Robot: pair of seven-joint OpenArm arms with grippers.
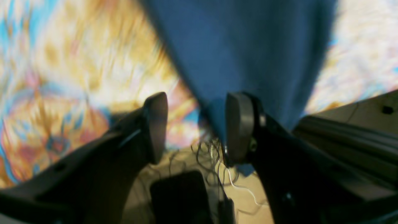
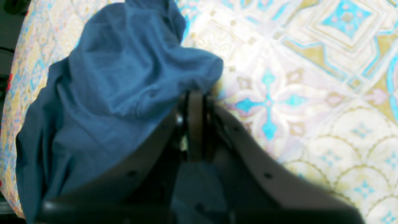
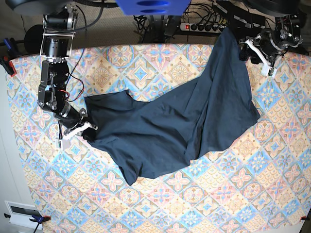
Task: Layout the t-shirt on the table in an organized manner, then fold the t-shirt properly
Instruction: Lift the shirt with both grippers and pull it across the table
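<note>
While the surface (image 3: 204,204) is mostly bare, the shirt (image 3: 184,121) lies across it rumpled, unfolded, one corner at its far edge. Spreading looks underway; folding remains. Right hand (image 3: 85,127) is clamped on the shirt's edge; left hand (image 1: 196,127) gapes, fabric below.

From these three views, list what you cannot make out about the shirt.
- Left wrist view: motion blur smears the shirt and table; whether cloth touches the left gripper is unclear.
- Right wrist view: the right gripper hides the pinched edge.
- Base view: the collar label is too small, and folds cover the sleeves.
</note>
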